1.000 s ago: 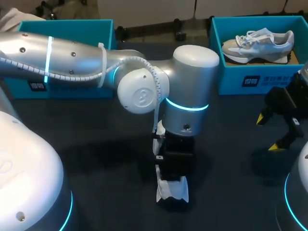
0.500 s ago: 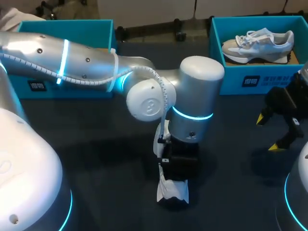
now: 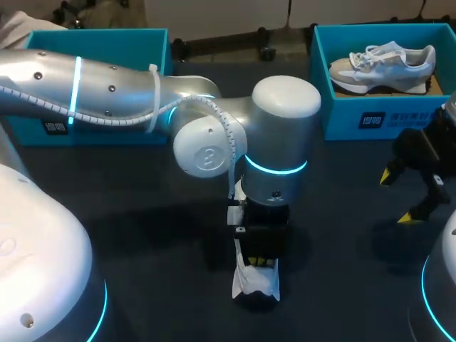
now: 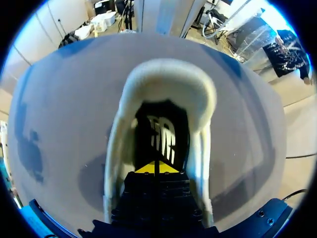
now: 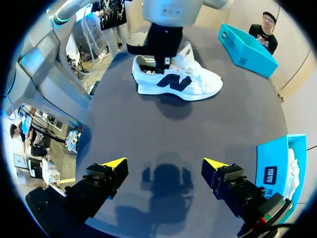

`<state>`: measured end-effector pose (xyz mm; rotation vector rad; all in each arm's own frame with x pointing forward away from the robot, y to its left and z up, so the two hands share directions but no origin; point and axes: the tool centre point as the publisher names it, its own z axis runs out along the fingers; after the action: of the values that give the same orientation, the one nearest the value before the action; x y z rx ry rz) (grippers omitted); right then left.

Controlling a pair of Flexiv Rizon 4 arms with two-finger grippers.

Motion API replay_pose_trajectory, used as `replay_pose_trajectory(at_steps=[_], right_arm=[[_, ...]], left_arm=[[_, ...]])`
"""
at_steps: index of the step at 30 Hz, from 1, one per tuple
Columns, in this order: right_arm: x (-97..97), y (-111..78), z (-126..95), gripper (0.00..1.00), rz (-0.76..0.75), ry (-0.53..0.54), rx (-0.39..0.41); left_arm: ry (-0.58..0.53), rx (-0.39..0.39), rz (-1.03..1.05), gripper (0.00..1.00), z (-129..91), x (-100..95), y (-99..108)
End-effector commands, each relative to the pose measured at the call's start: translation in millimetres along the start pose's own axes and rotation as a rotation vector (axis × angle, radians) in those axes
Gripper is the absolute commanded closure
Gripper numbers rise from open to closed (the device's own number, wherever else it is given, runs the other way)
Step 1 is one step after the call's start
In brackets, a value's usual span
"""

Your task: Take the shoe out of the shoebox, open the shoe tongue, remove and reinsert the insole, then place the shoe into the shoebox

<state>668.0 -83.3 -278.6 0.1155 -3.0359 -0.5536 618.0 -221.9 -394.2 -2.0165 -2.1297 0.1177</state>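
A white shoe (image 3: 255,285) with a dark side logo (image 5: 174,80) stands on the dark table near the front middle. My left gripper (image 3: 260,262) points down into its opening. In the left wrist view its yellow tips (image 4: 157,168) are pressed together inside the shoe, just over the printed insole (image 4: 161,136), with the padded heel collar (image 4: 168,79) ahead. I cannot tell if the tips pinch anything. My right gripper (image 3: 396,197) hangs over the table's right side, open and empty (image 5: 163,163), well away from the shoe.
A blue shoebox (image 3: 399,114) at the back right holds a second pale shoe (image 3: 381,64). Another blue shoebox (image 3: 92,33) stands at the back left, partly behind my left arm. Bare table lies between the shoe and my right gripper.
My left arm's wrist swung a little to the right and came back, while its gripper stayed down in the shoe. The right arm has not moved.
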Motion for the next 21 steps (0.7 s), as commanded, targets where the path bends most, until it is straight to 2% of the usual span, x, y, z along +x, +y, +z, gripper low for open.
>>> replay_pose_trajectory(at_steps=[1, 7, 14, 16, 21], right_arm=[[-0.4, 0.3, 1, 0.00, 0.001, 0.000, 0.003], [-0.4, 0.3, 1, 0.00, 0.001, 0.000, 0.003], [-0.4, 0.3, 1, 0.00, 0.001, 0.000, 0.003], [-0.4, 0.3, 1, 0.00, 0.001, 0.000, 0.003], [-0.4, 0.3, 1, 0.00, 0.001, 0.000, 0.003]], left_arm=[[-0.021, -0.005, 0.032, 1.00, -9, 5.4, -17], [0.030, 0.016, 0.062, 1.00, 11, -10.7, -26], [0.061, -0.021, 0.024, 1.00, 37, -12.3, -12], [0.059, -0.032, 0.010, 1.00, 37, -10.7, -8], [0.041, -0.059, -0.020, 1.00, 21, 1.1, 1]])
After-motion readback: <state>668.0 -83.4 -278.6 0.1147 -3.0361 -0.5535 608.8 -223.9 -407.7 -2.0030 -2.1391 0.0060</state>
